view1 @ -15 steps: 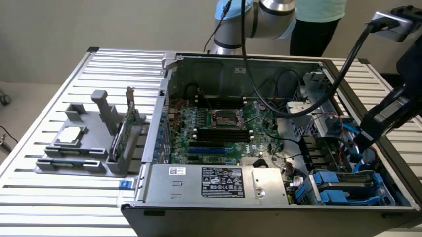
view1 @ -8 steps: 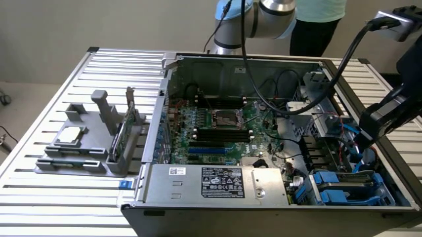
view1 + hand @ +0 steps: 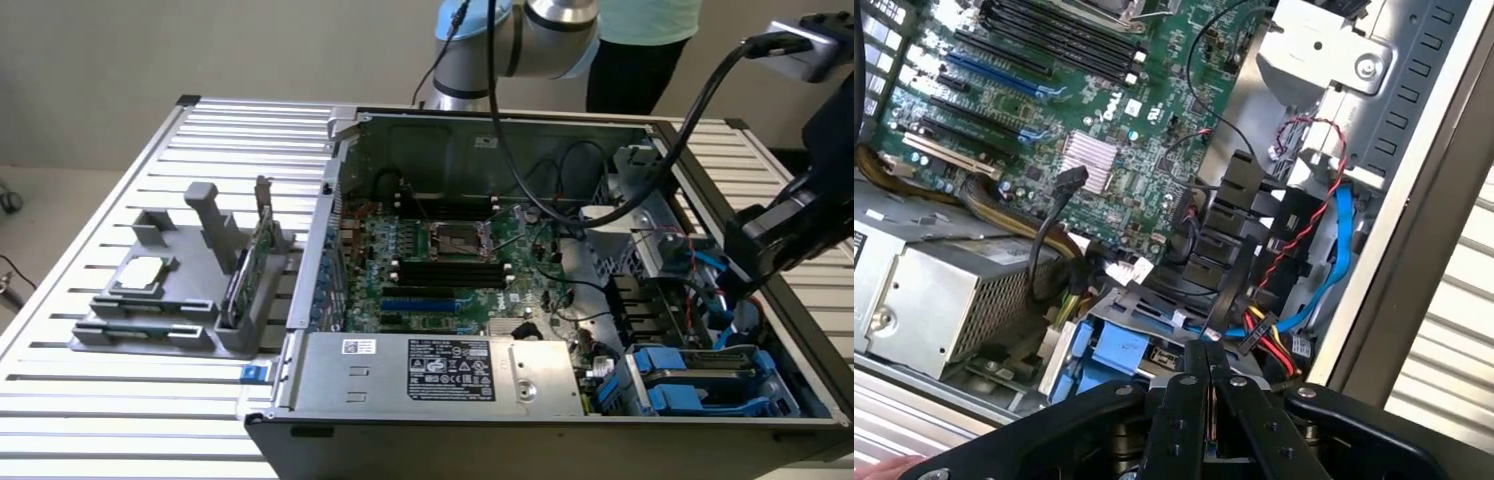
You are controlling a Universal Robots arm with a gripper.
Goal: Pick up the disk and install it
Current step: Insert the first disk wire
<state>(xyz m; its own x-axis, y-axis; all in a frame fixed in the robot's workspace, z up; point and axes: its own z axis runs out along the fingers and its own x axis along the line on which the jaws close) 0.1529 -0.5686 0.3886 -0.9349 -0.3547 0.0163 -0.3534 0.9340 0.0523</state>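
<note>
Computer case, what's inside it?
A green motherboard, a silver power supply, black and coloured cables, and blue drive bays by one wall. Whatever lies beneath the power supply and cables is covered.

An open computer case lies on a slatted metal desk. Its green motherboard is exposed, with a labelled power supply along the near wall. At the exterior view's left, a grey holder carries a small square chip and an upright green card. A person stands behind the desk.
</note>
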